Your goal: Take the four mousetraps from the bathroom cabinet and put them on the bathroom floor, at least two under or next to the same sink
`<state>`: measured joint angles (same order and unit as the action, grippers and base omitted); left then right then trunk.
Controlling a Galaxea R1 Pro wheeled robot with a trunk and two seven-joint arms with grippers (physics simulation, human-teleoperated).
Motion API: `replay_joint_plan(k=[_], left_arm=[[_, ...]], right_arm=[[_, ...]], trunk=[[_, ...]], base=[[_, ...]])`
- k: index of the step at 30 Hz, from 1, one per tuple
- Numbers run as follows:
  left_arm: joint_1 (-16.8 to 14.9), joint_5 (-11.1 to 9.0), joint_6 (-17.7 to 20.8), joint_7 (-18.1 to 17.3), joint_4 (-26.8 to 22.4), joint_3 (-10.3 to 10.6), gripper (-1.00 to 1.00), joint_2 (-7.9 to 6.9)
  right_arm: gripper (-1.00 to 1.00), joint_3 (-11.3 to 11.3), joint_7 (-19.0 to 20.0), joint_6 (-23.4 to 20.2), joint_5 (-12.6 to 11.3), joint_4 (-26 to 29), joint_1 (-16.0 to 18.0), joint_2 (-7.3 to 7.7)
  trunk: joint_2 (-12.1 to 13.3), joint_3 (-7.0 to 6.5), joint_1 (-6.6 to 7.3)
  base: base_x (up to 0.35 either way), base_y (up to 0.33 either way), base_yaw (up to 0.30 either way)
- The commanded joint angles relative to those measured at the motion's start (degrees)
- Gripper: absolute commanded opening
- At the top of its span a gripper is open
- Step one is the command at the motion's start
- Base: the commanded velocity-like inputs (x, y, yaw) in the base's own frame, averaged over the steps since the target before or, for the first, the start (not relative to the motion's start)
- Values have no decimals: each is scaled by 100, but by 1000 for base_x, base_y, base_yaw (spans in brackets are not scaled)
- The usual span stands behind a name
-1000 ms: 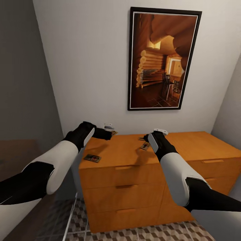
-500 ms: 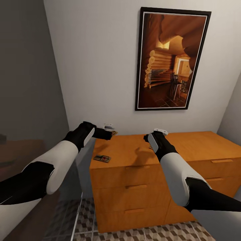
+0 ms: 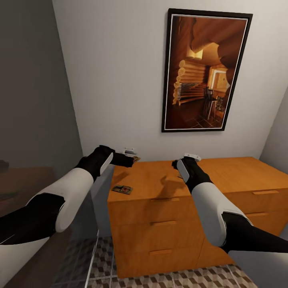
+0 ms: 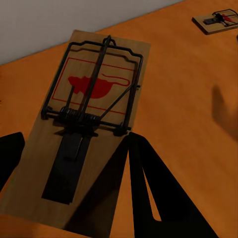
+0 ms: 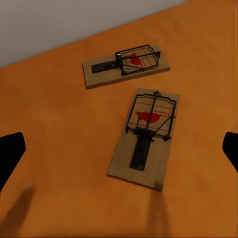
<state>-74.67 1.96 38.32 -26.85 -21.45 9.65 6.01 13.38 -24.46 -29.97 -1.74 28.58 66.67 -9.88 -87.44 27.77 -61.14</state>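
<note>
The orange-brown cabinet (image 3: 160,224) stands against the white wall. One mousetrap (image 3: 122,189) lies near the front left edge of its top. My left gripper (image 3: 130,160) hovers over the back left corner, where the edge of another mousetrap (image 3: 136,159) peeks out. In the left wrist view that mousetrap (image 4: 89,114) is held between the fingers (image 4: 158,198) of my left gripper (image 4: 77,136), and a further mousetrap (image 4: 215,21) lies beyond. My right gripper (image 3: 178,164) hangs open above two mousetraps (image 5: 146,136) (image 5: 128,64) on the top.
A large framed picture (image 3: 206,72) hangs on the wall above the cabinet. A grey wall (image 3: 32,80) closes the left side, with a brown surface (image 3: 20,180) below it. Cube-patterned floor tiles (image 3: 180,278) show in front of the cabinet.
A second ago the whole view shifted, so the camera moved and the cabinet now shows further right. The trap beside my right wrist is now hidden behind it. Nothing changed in the last half second.
</note>
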Motion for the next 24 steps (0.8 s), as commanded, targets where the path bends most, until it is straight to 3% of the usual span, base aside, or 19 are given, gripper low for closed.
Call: replay_joint_plan(k=[1, 12, 24], left_arm=[[-4, 41, 9, -26, -9, 20, -100, -1], [-4, 41, 8, -25, -15, 20, -100, 5], [-4, 28, 1, -64, -15, 20, -100, 0]], right_arm=[[100, 19, -22, 14, -21, 7, 4, 7], [100, 12, -16, 163, -22, -10, 4, 137], [100, 7, -10, 175, -19, -140, 4, 144]], trunk=[[-4, 7, 0], [-4, 7, 0], [-4, 7, 0]], base=[[0, 0, 0], [0, 0, 0], [94, 0, 0]])
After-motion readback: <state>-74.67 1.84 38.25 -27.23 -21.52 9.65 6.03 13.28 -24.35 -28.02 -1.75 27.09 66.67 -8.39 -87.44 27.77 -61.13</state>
